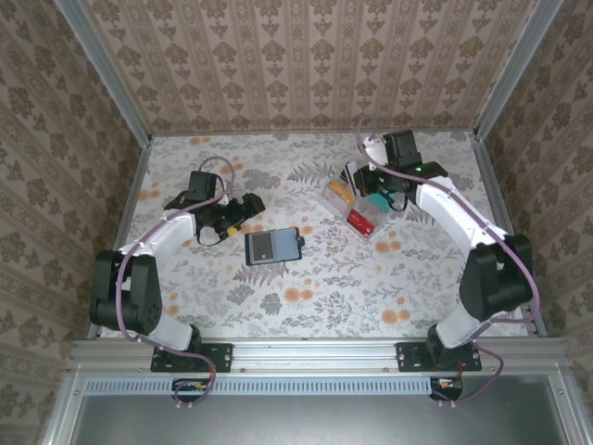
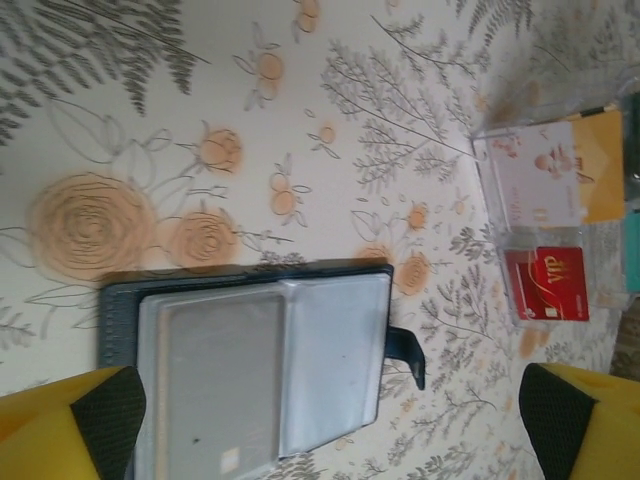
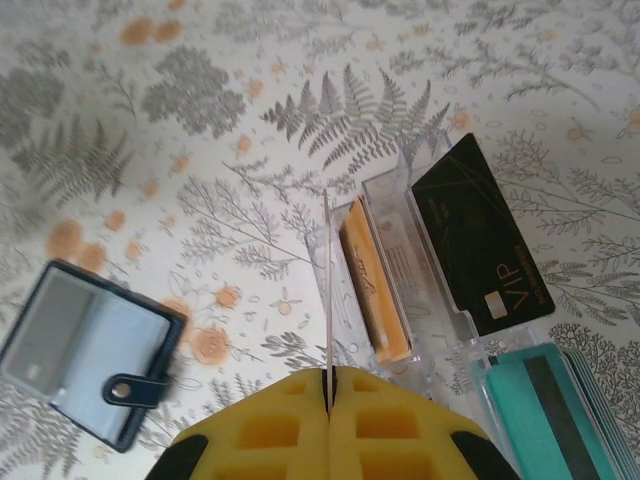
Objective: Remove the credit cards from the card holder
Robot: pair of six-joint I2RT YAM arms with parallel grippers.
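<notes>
L hand (image 2: 330, 408) splayed wide — R hand (image 3: 327, 388) pinching card (image 3: 326, 290) (edge-on)

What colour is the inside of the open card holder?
The card holder is grey-blue inside, with a dark navy edge; clearest in the left wrist view.

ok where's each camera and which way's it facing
top external: above, behind the bases, facing down at the table; left arm, right arm show.
left wrist: rides that wrist, looks past the open left gripper onto the card holder.
right wrist: rides that wrist, looks past the shut right gripper, pinching a thin card, onto the clear tray.
shared by all: card holder, tray.
</notes>
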